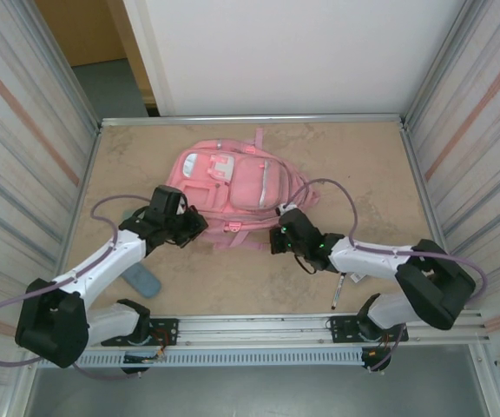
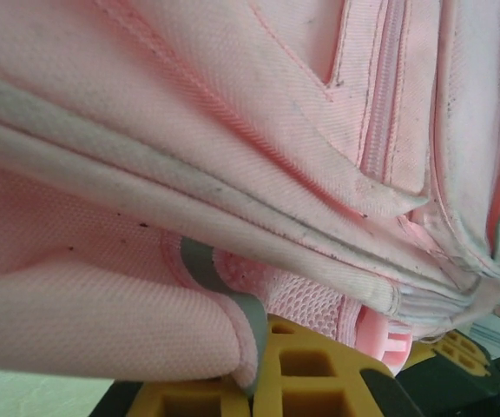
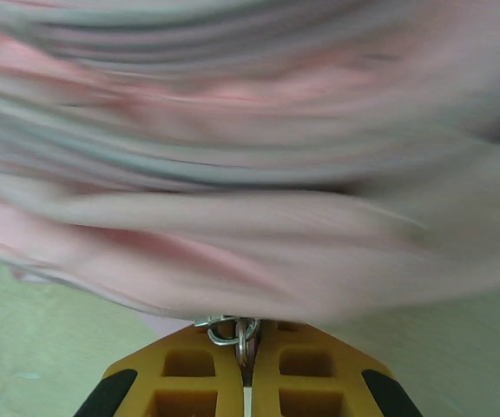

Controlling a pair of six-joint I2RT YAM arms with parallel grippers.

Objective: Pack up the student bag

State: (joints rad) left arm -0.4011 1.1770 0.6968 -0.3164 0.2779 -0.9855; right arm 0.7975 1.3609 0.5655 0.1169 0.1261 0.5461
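The pink student bag (image 1: 233, 187) lies flat in the middle of the table, front pockets and white patch facing up. My left gripper (image 1: 194, 228) is at its near left edge, and in the left wrist view that gripper (image 2: 263, 369) is shut on a grey-trimmed fold of pink fabric (image 2: 233, 321). My right gripper (image 1: 276, 236) sits at the bag's near right edge. In the right wrist view, the right gripper (image 3: 245, 352) is shut on a small metal zip-pull ring (image 3: 237, 332), with blurred pink student bag fabric (image 3: 250, 234) above it.
A blue-grey case (image 1: 140, 280) lies on the table under the left arm. A pen (image 1: 339, 289) lies near the right arm by the front rail (image 1: 259, 326). Corrugated metal walls (image 1: 24, 148) close in both sides.
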